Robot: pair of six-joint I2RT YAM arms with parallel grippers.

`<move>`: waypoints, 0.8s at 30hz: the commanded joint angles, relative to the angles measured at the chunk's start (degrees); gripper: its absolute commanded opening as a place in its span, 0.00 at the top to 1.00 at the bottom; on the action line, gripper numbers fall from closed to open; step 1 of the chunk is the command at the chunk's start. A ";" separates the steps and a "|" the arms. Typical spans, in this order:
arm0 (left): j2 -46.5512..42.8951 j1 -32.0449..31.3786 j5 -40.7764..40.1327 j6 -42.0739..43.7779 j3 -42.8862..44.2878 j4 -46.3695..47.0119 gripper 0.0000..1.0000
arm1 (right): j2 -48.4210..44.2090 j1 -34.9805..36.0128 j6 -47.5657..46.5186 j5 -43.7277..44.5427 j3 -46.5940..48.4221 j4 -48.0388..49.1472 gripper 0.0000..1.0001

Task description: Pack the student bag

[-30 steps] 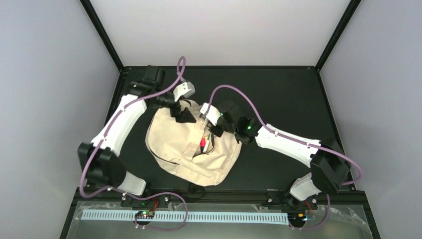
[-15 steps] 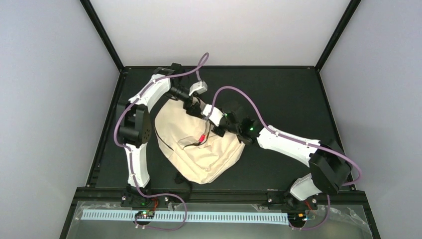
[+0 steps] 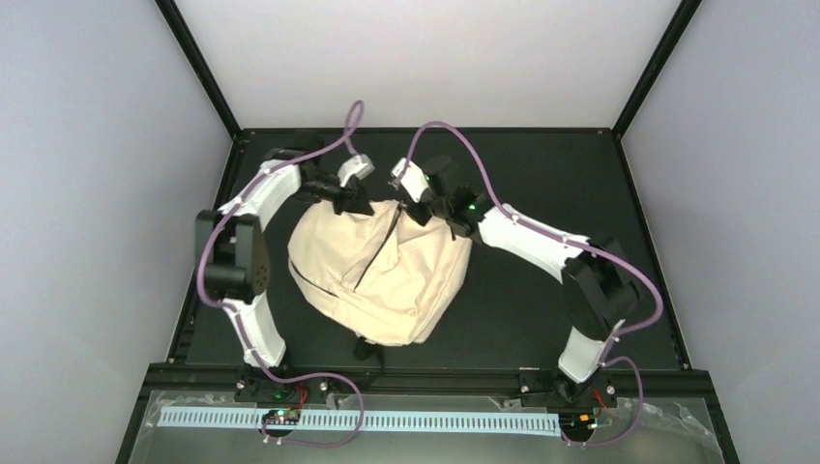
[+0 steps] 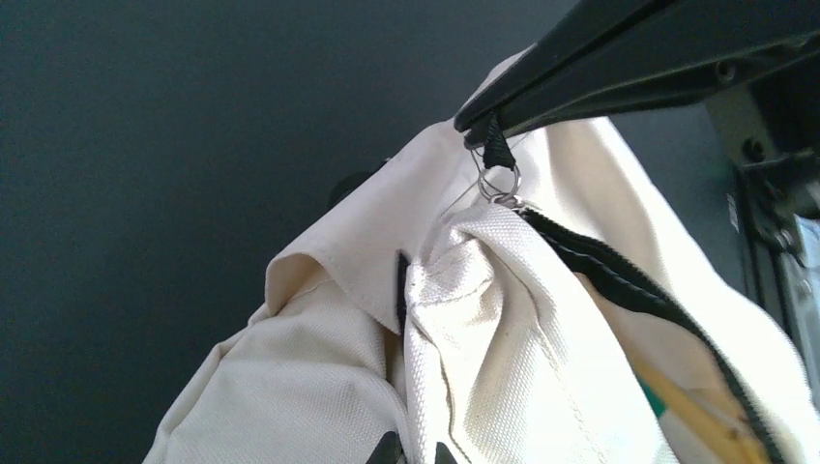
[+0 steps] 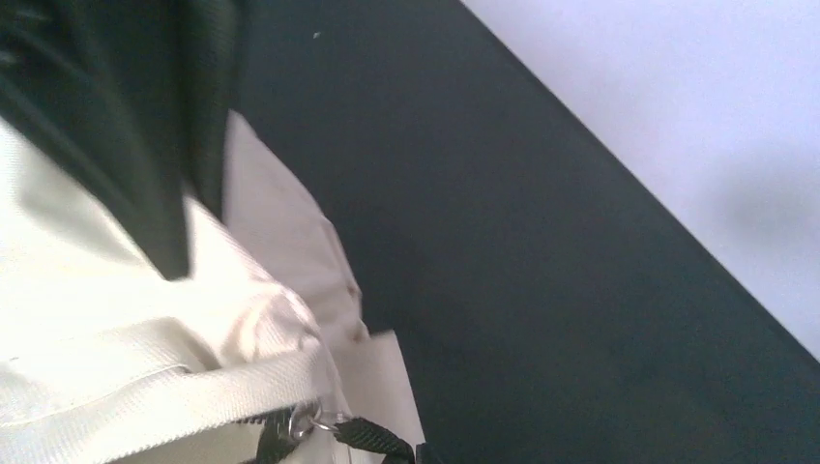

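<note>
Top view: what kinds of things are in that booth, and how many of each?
student bag: 1
robot arms: 2, the left arm and the right arm
black table: 1
Total: 4

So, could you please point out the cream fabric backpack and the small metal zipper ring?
Cream fabric backpack [image 3: 416, 280]: top external view, central fabric.
Small metal zipper ring [image 4: 501, 195]: left wrist view, lower rim.

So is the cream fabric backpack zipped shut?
Not fully: on the backpack the dark zipper gapes in the left wrist view, yellow contents showing.
</note>
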 commanded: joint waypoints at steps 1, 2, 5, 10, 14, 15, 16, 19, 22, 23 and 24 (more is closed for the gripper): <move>-13.47 7.20 -3.97 -18.98 -9.09 16.50 0.98 | 5.80 -3.40 1.02 6.27 10.99 -1.74 0.99; -16.10 7.53 -4.37 -19.34 -12.02 17.54 0.98 | 6.94 -3.35 0.62 5.89 12.98 -2.42 0.99; -24.76 7.59 -3.15 -23.74 -23.63 21.68 0.95 | 8.90 -3.06 -0.09 2.88 17.18 -3.39 0.99; -34.10 6.80 1.31 -32.56 -35.92 23.28 0.71 | 10.49 -1.70 -3.59 -1.58 19.19 -3.64 0.99; -40.38 4.05 2.73 -27.22 -33.67 11.78 0.44 | 12.91 -1.67 -4.28 -1.34 22.67 -4.15 0.99; -41.76 3.59 2.39 -24.91 -32.22 8.89 0.40 | 13.68 -1.66 -4.86 -0.75 24.30 -4.09 0.99; -42.47 3.21 1.73 -22.47 -30.26 5.58 0.35 | 14.57 -1.68 -5.28 -0.18 26.37 -4.53 0.99; -42.58 2.81 -4.46 -16.79 -23.62 -2.21 0.22 | 16.76 -1.62 -6.30 -0.88 32.44 -6.77 0.99; -42.62 3.19 -12.48 -16.93 -20.31 -4.05 0.11 | 14.33 -1.22 -7.56 -7.03 30.04 -5.74 0.99; -42.40 3.49 -13.37 -16.86 -19.63 -4.88 0.07 | 12.63 -0.84 -8.35 -9.59 27.26 -4.64 0.99; -42.06 3.79 -13.31 -16.28 -18.84 -6.19 0.02 | 10.88 -0.36 -9.66 -11.88 23.80 -3.19 0.99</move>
